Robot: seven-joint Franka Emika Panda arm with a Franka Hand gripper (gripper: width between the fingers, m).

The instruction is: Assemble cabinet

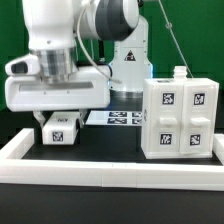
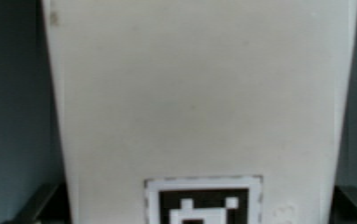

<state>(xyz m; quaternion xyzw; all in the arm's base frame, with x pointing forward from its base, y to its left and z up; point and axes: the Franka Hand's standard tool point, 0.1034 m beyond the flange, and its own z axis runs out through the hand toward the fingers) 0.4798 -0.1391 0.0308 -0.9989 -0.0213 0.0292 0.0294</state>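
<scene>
The cabinet body [image 1: 180, 115] is a tall white box with several black-and-white tags on its front. It stands on the dark table at the exterior view's right. My gripper [image 1: 60, 120] is at the exterior view's left, shut on a smaller white cabinet piece [image 1: 60, 131] with tags on its top and front, held low over the table. In the wrist view this piece [image 2: 193, 100] fills the picture as a plain white face with a tag [image 2: 201, 202] at the edge. It sits in my gripper [image 2: 200, 212], between the dark fingers [image 2: 47, 206]. The held piece and the cabinet body are apart.
The marker board [image 1: 118, 118] lies flat on the table behind, between the held piece and the cabinet body. A long low white rail [image 1: 110, 172] runs along the front and up the exterior view's left side. The robot's white base [image 1: 128, 65] stands at the back.
</scene>
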